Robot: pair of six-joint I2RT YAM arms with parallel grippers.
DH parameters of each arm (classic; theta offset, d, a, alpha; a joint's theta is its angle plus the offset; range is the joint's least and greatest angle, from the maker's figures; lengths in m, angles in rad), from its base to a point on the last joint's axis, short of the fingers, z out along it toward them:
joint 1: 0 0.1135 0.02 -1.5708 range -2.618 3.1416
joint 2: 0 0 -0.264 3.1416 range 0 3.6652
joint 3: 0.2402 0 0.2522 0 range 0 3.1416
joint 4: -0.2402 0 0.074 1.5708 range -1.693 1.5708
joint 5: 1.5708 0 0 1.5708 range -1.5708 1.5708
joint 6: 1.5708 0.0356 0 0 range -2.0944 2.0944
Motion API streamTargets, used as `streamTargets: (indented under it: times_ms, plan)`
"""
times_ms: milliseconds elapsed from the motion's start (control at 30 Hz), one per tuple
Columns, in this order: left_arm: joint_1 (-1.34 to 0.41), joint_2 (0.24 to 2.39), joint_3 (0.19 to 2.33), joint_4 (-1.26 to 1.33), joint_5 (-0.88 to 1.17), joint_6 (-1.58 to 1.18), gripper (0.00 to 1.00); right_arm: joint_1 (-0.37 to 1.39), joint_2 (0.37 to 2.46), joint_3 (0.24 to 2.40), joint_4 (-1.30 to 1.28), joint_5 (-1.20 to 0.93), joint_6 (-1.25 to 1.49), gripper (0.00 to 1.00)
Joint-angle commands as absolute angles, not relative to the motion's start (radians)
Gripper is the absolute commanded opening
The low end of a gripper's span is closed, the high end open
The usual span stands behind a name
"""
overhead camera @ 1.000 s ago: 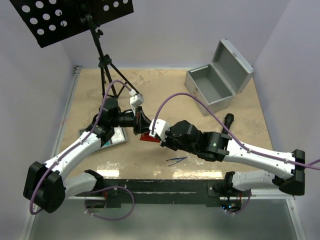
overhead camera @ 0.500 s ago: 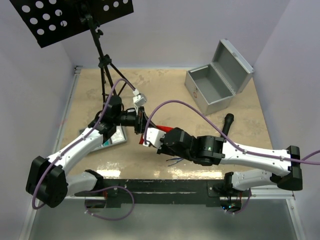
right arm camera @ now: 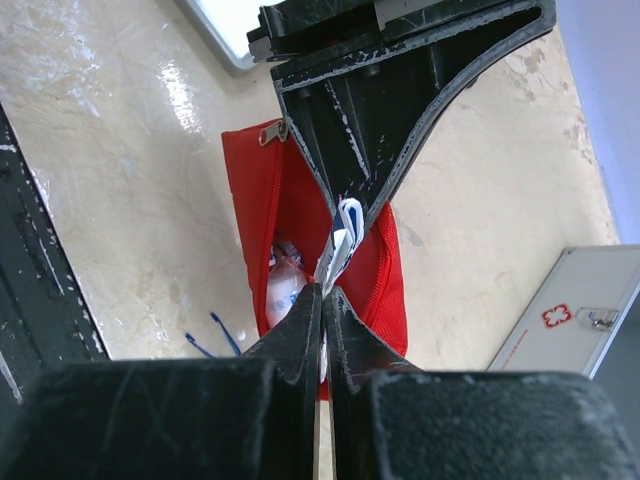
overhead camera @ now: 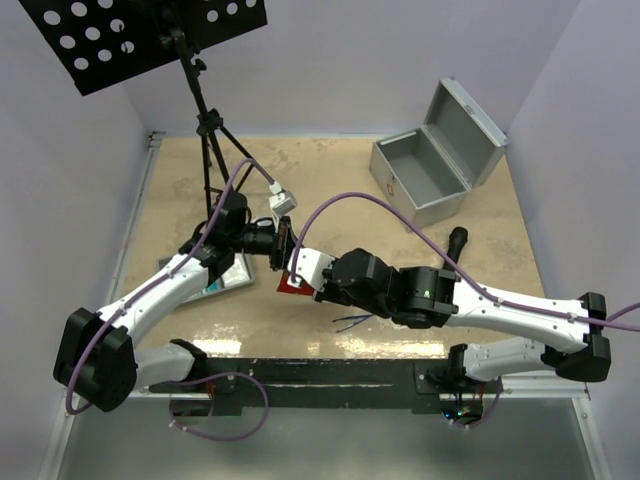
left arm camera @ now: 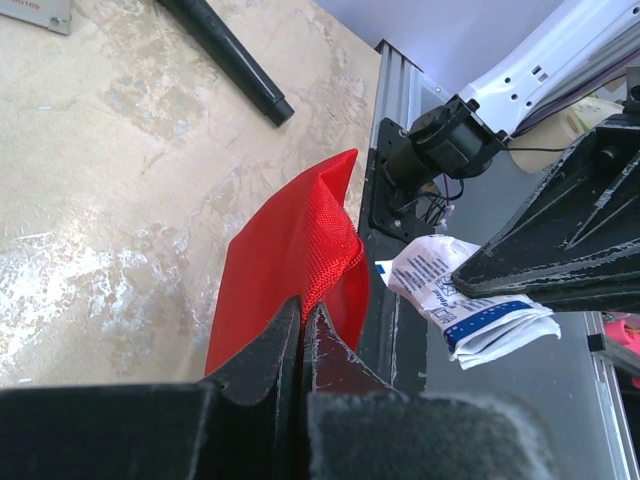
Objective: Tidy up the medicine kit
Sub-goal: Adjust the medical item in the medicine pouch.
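We reach both arms inward, left fingers pinching the red pouch by its edge, right fingers clamping a white packet by its opening.

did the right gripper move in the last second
Yes, the right gripper has moved a little, mostly upward.

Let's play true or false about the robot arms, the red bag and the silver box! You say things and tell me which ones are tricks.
1. The metal case has its lid shut. False: the lid stands open.
2. The left gripper pinches the red pouch. True.
3. The right gripper holds a white packet over the pouch's opening. True.
4. The red pouch lies inside the metal case. False: it is outside the case, between the two grippers.
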State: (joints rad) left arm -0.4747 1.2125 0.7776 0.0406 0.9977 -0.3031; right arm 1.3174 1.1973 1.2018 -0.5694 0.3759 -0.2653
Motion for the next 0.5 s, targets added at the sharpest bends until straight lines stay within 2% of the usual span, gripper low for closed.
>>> streamTargets:
  times_ms: [0, 467]
  plan:
    - [-0.485, 1.187, 0.822, 0.061, 1.040, -0.298, 0.00, 1.324, 1.186, 1.193, -0.557, 0.384, -0.287, 0.00]
    - [-0.492, 1.118, 0.841, 0.144, 1.100, -0.393, 0.00, 1.336, 1.233, 1.180, -0.549, 0.391, -0.285, 0.00]
